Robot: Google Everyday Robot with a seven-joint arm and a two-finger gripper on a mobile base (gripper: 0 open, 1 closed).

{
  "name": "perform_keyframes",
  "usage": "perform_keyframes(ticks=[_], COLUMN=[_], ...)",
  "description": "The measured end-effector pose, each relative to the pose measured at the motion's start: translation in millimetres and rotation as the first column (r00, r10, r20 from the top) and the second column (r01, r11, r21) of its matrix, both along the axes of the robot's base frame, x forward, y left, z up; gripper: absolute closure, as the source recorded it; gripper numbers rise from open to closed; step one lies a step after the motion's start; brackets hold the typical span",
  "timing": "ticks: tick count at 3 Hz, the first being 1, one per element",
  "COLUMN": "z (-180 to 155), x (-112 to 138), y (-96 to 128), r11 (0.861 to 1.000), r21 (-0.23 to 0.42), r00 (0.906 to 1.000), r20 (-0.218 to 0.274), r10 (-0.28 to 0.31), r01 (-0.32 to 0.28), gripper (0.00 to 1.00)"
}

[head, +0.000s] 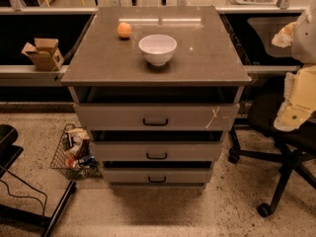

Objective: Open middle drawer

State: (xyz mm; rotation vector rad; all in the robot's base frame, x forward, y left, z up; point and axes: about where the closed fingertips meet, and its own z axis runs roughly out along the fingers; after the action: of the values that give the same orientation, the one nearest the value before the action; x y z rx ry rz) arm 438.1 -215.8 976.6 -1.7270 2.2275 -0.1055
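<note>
The middle drawer is the plain grey front of the cabinet, between a taller top front with a whitish scratch and a smaller bottom front. Its small black bar handle sits at its centre. A dark gap shows above each front. My gripper is part of the pale arm at the right edge of the camera view. It hangs to the right of the cabinet, well above the top drawer's height, and is apart from all the handles.
A white bowl and an orange sit on the cabinet top. A black office chair stands at the right under my arm. A wire basket of items, a cardboard box and a black stand are at the left.
</note>
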Motion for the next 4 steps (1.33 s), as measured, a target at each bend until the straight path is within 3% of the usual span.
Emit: perform_keyframes(ticks=[1, 2, 3, 4], z=[1, -30, -94, -185], x=[0, -2, -3, 0], y=[1, 4, 9, 10], r11=[1.0, 0.999, 0.994, 0.988], r21=[-0.005, -0.025, -0.071, -0.1], r00=[1.0, 0.9997, 0.9969, 0.9929], r20=[0.007, -0.005, 0.001, -0.033], r10=[0.004, 0.022, 0.079, 0.115], r01=[-0.004, -0.022, -0.078, -0.117], gripper=[0.0, 0.0, 0.0, 0.0])
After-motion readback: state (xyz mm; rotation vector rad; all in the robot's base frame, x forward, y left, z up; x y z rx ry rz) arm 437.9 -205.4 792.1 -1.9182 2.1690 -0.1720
